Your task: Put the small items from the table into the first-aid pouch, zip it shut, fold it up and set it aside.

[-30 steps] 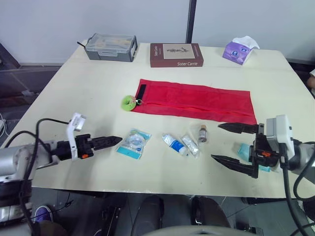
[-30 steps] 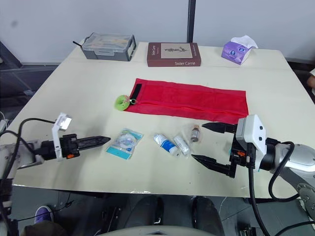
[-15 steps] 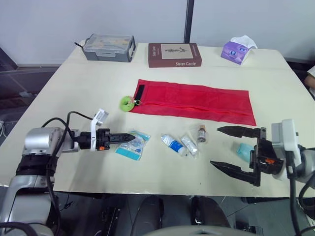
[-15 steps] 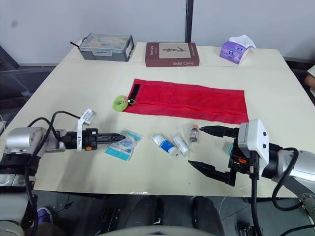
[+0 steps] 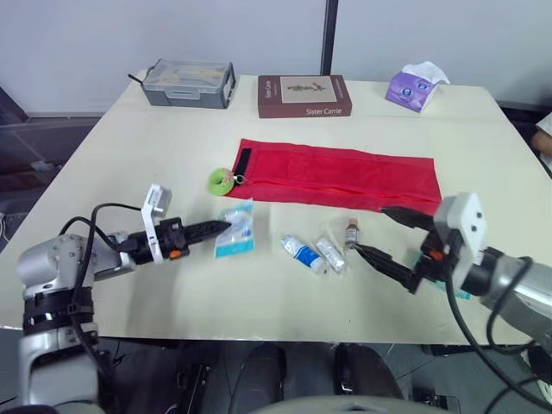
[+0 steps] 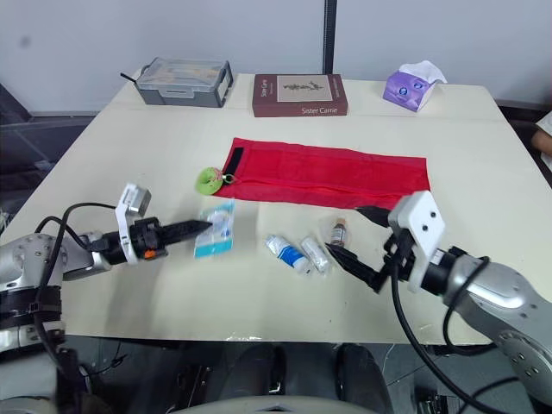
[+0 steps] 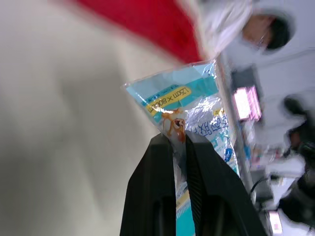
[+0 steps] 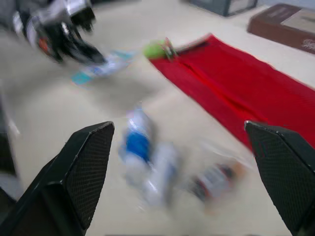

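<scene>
Left wrist view shows the yellow size label (image 7: 170, 98) on the bandage packet (image 7: 199, 115), too small to read from the head. The left gripper (image 5: 222, 228), pointing toward 3 o'clock, pinches that packet. One red first-aid pouch (image 5: 341, 177) lies flat. At its 6 o'clock lie one tube (image 5: 302, 252), one sachet (image 5: 330, 254) and one vial (image 5: 352, 231). The right gripper (image 5: 368, 228), spread wide, points toward 9 o'clock beside the vial.

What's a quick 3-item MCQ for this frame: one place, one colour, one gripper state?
1. On the table, the book lies at:
A) the near edge
B) the far edge, between grey box and tissue pack
C) the middle

2. The pouch is:
A) blue
B) green
C) red

3. The left gripper is:
A) open
B) shut on the blue packet
C) shut on nothing

Key: B, it lies in the back row; C, the cloth is red; B, the left wrist view shows the fingers pinching the packet.
</scene>
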